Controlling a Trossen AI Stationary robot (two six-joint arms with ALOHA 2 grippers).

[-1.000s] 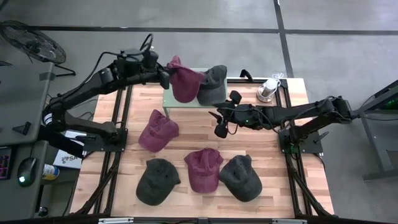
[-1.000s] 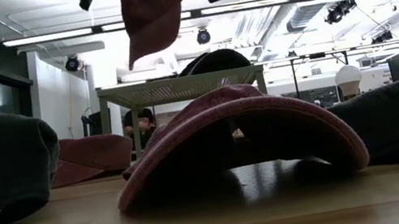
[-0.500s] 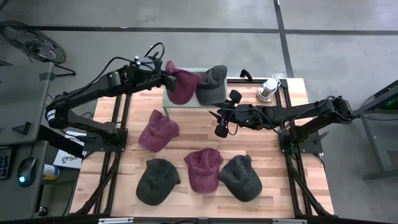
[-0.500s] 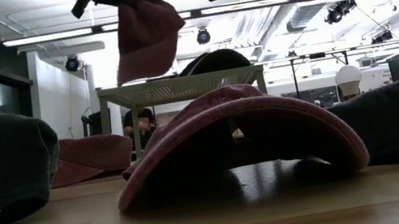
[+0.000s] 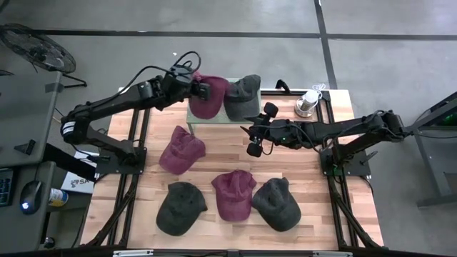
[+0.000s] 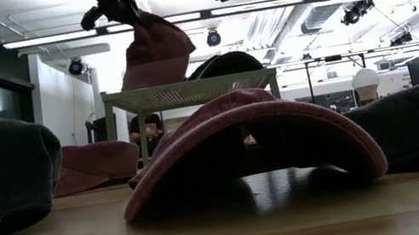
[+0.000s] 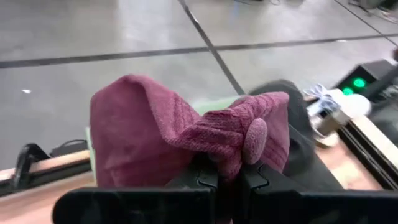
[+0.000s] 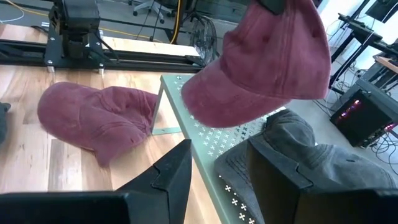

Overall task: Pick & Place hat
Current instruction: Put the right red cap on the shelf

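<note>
1. near the front of the counter lie more hats, not touched.
2. the right hand waits in the middle, half open and empty.
3. far back, the left hand pinches the red hat over the green shelf, beside a grey hat.
4. i think next it should lower and let go.

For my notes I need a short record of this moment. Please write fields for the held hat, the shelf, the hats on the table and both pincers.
held hat: maroon hat, hanging over the shelf
shelf: green perforated shelf, gray hat on it
table hats: four; two maroon, two gray
left pincer: shut on the maroon hat
right pincer: open, empty, beside the shelf
</note>
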